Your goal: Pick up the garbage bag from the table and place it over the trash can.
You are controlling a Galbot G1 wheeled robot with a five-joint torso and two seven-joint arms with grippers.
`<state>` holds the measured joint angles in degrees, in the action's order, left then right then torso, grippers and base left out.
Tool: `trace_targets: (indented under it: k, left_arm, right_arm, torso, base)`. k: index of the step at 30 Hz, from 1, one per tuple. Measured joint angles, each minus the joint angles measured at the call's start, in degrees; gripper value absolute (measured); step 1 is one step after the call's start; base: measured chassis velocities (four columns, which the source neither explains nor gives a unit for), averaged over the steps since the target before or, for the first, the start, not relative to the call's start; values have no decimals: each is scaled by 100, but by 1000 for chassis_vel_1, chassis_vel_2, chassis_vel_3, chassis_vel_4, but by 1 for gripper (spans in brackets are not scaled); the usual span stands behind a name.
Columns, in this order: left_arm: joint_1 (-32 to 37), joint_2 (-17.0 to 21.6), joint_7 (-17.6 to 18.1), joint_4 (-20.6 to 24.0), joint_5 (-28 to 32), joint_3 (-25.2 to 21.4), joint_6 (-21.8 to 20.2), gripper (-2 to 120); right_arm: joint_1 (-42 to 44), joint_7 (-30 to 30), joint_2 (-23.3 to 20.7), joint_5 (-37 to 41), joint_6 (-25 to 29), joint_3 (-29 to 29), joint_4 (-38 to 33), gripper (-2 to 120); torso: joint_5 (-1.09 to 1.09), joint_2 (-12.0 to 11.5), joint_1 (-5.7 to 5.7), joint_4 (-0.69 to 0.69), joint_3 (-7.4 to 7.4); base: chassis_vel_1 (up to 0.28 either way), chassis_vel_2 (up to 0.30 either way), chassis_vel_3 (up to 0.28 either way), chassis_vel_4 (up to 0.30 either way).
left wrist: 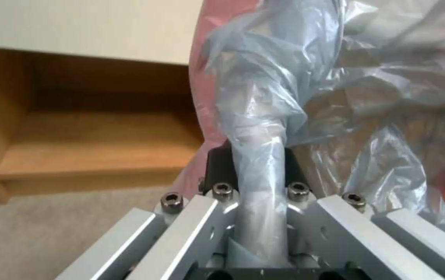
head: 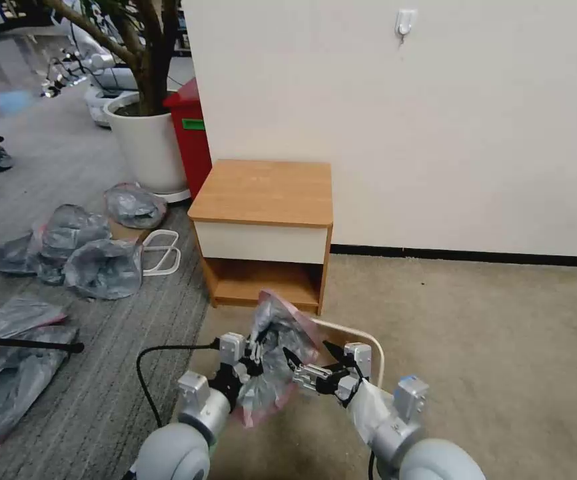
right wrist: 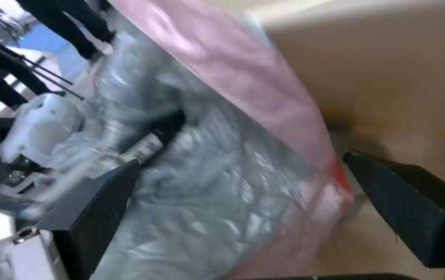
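1. Left gripper (head: 254, 360) is clamped on a bunched fold of the garbage bag (head: 276, 353). The left wrist view shows the plastic (left wrist: 284, 97) pinched tight between the closed fingers (left wrist: 222, 165).
2. Right gripper (head: 312, 365) sits just beside the left one, with the bag between the two. Its fingers (right wrist: 103, 202) are spread wide, one on each side of the bag's pink rim band (right wrist: 243, 77). No visible grip on the plastic, so it reads as lined up to catch the rim but not yet closed.
3. The bag hangs off the left gripper above the floor, crumpled, mouth not spread.
4. The trash can (head: 368, 341) is right behind and under the grippers. A curved stretch of its pale rim shows past the bag, which hides most of it. The bag is above it, not fitted over it.
5. The table (head: 262, 193) stands just beyond the grippers against the wall, and the bag is off it. Judgement: the pickup is done.
6. Still to do, by judgement: second grip on the rim, open the mouth, pull it down over the can's rim. Roughly halfway.
7. Farther out to the left of the left gripper, a heap of spare bags (head: 75, 250) lies on the carpet, with a white planter (head: 143, 143) and a red bin (head: 192, 133) beyond it. None of it is in play.
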<state>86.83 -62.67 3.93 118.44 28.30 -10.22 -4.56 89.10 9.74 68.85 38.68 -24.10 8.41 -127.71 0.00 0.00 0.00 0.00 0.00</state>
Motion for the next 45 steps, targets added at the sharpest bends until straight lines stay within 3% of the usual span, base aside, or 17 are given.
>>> trace_targets:
  k: [11,14,29,34,37,40,45]
  left_arm:
    - [176,-57,-140,139,33,-159,237,4]
    - [215,-84,-173,174,40,-209,250,4]
    - [290,-160,-197,160,133,-321,286,4]
    - [296,-164,-195,160,151,-328,286,4]
    - [285,-177,-184,146,179,-335,284,4]
    - [285,-177,-176,133,191,-351,279,4]
    - [274,-175,-166,92,207,-392,271,4]
  right_arm:
    - [-88,231,10,497,-158,-157,113,99]
    - [-103,208,41,514,-123,-189,143,93]
    - [-86,50,160,463,116,-194,150,35]
    - [-88,38,186,449,145,-206,161,23]
    - [-80,12,220,368,215,-251,196,7]
    - [-62,-28,233,318,255,-265,205,0]
    - [35,-174,228,112,434,-267,144,0]
  torso:
    - [0,0,0,0,0]
    - [0,0,0,0,0]
    - [-1,0,0,0,0]
    - [0,0,0,0,0]
    - [-1,0,0,0,0]
    - [0,0,0,0,0]
    - [0,0,0,0,0]
  base:
    - [0,0,0,0]
    - [0,0,0,0]
    - [0,0,0,0]
    - [0,0,0,0]
    - [0,0,0,0]
    - [0,0,0,0]
    - [0,0,0,0]
